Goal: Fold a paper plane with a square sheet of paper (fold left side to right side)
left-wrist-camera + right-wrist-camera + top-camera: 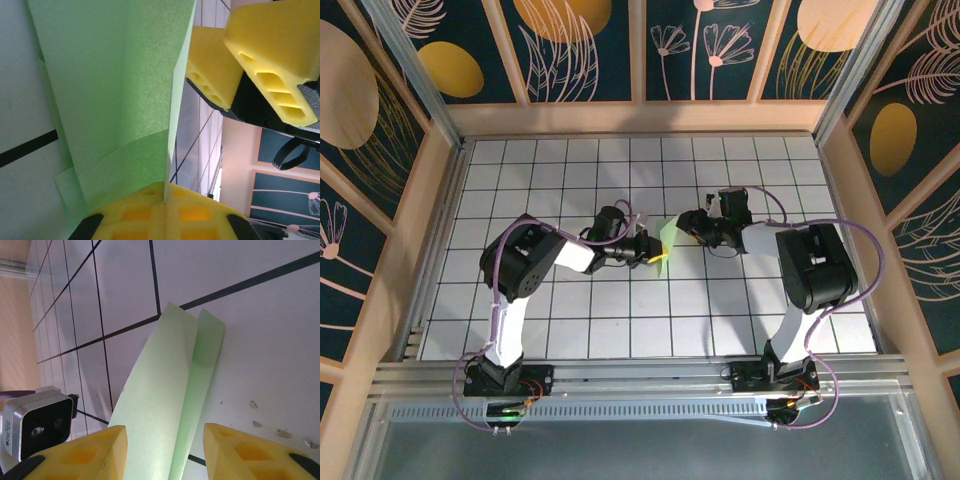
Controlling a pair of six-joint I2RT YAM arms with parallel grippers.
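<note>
The left gripper [165, 197] pinches the folded paper [115, 90] at one end, its long axis in line with the gap between the right gripper's [165, 432] spread jaws.

A robot test cell in a lab: a bench [570, 325] of white grid tiles, boxed in by wood-framed walls [582, 50] printed with dark floral patterns. An aluminium rail [640, 372] runs along the near edge, with the left arm [510, 300] and right arm [810, 275] bolted there, trailing purple cables [876, 262].
</note>
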